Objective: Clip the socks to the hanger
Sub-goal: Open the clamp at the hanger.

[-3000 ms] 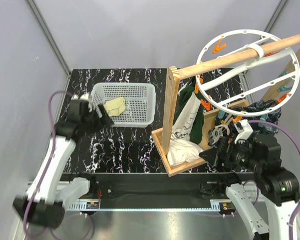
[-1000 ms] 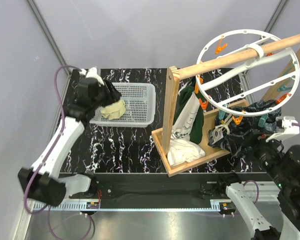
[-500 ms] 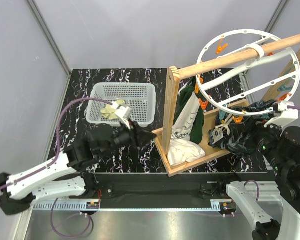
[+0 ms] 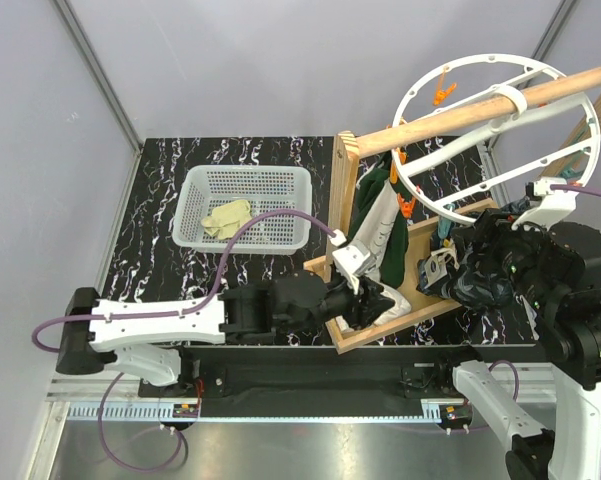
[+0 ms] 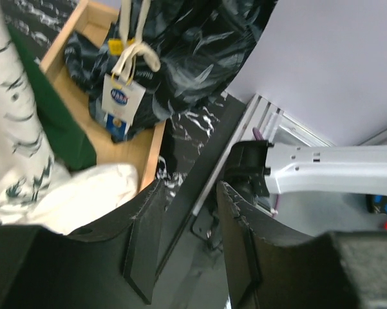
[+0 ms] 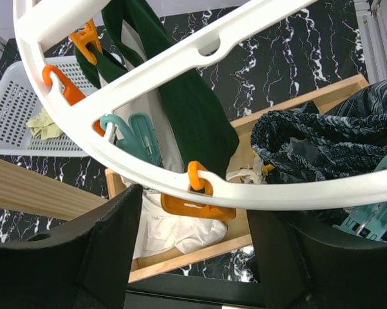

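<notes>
Surface: rectangular top, black with white marble veining.
Walls: plain pale grey panels on the far, left and right sides.
Posts: grey metal, at the far corners.
Rail: silver, along the near edge.
Light: soft, even.

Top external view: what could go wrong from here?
1. The left tool is open and empty near the white cloth in the tray, while the socks lie in the basket; it may grab the wrong fabric.
2. The right tool, open, faces an orange peg on the hanger, which hangs from the wooden rod; a nudge could set it swinging.
</notes>
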